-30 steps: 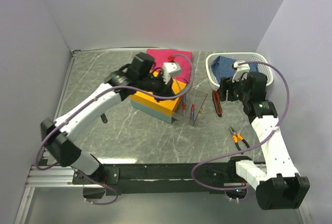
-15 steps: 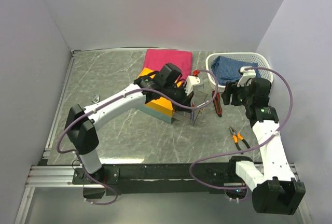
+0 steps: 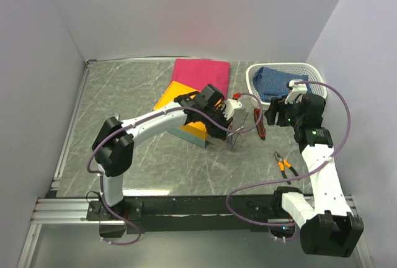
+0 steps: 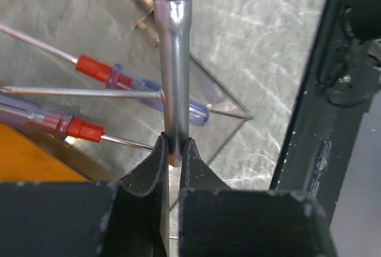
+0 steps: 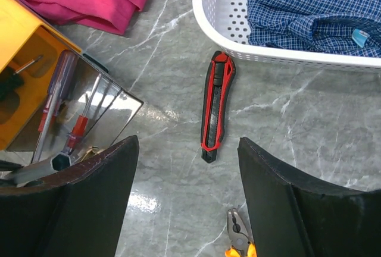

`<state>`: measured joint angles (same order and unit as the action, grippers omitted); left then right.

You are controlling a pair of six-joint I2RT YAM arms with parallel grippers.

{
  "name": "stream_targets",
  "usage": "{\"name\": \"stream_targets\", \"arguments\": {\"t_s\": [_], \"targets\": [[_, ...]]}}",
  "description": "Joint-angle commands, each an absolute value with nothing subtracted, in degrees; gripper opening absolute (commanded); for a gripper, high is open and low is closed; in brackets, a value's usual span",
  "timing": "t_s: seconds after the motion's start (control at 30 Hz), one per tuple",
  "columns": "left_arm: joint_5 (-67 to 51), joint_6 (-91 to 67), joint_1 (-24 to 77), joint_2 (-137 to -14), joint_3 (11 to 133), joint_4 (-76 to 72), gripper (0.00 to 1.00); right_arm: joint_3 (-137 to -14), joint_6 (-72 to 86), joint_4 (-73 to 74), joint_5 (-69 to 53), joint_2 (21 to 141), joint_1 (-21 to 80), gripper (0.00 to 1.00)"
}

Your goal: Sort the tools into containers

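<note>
The left arm [image 3: 155,122] reaches across the box with the orange-yellow top and pale teal bottom [image 3: 175,92]. Its jaws are shut tight on 1 end of a thin grey metal tube [image 4: 174,60]. The tube sticks out past the jaws, over the clear side panel [image 5: 113,108] of the box. You can see its open round end in the right wrist view.

2 screwdrivers with red collars and see-through handles [image 4: 119,78] lie at the clear panel, under the tube. A thin metal rod sticks out from the tube's side over them. A tiny gold-coloured knob [image 4: 144,7] sits on the edge of the clear panel just past the tube's tip.

The right arm [image 3: 316,150] hangs above the desk near the white plastic basket with little holes [image 3: 255,91]. Its jaws are wide open and hold nothing. Below them on the desk lies a long red and black tool [image 5: 217,105]. It is between the clear panel and the basket, near the basket's rim but not touching it.

A blue checked cloth [image 5: 309,7] fills the basket. A folded pink cloth [image 3: 201,72] lies behind the box. Small pliers with orange handles [image 3: 284,165] lie on the desk close to the right arm.
</note>
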<state>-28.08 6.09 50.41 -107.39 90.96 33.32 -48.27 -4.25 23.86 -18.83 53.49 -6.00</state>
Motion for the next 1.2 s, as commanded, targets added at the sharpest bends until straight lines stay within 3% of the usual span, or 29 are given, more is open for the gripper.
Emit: {"name": "stream_targets", "arguments": {"t_s": [0.0, 0.33, 0.4, 0.47, 0.67, 0.8, 0.93, 1.0, 1.07, 1.17], "targets": [[-24.9, 3.9, 50.3, -107.7, 92.0, 31.3, 0.01, -47.9, -4.0, 21.6, -19.7, 52.7, -6.5, 0.75], [-12.2, -2.5, 49.7, -107.1, 91.8, 30.8, 0.01, -47.0, -3.2, 20.5, -20.4, 53.0, -6.9, 0.75], [-9.2, -5.4, 49.6, -106.8, 91.1, 30.3, 0.30, -47.1, -3.3, 20.2, -20.2, 52.8, -6.8, 0.75], [-12.4, -4.2, 49.7, -106.6, 91.6, 31.1, 0.46, -47.2, -3.4, 19.7, -20.1, 52.8, -7.0, 0.75], [-22.8, 1.4, 49.7, -104.8, 96.6, 29.3, 0.56, -46.9, -3.6, 20.7, -21.1, 53.1, -7.4, 0.76], [-20.6, 1.3, 49.6, -107.8, 111.5, 31.9, 0.54, -47.5, -3.6, 22.2, -23.3, 55.4, -7.3, 0.75], [-14.9, 4.5, 46.4, -104.7, 113.8, 28.8, 0.52, -48.3, -2.2, 22.7, -25.5, 59.1, -6.6, 0.75], [-12.7, 4.2, 43.6, -103.5, 111.5, 28.7, 0.31, -48.6, -1.1, 21.9, -26.3, 61.3, -6.3, 0.69], [-10.1, 2.0, 38.3, -101.3, 108.6, 29.0, 0.01, -48.7, -0.7, 21.0, -26.5, 62.8, -5.7, 0.60], [-7.4, 1.3, 29.9, -97.1, 98.0, 26.2, 0.01, -48.3, -1.1, 20.7, -27.2, 63.9, -4.3, 0.43]]}}
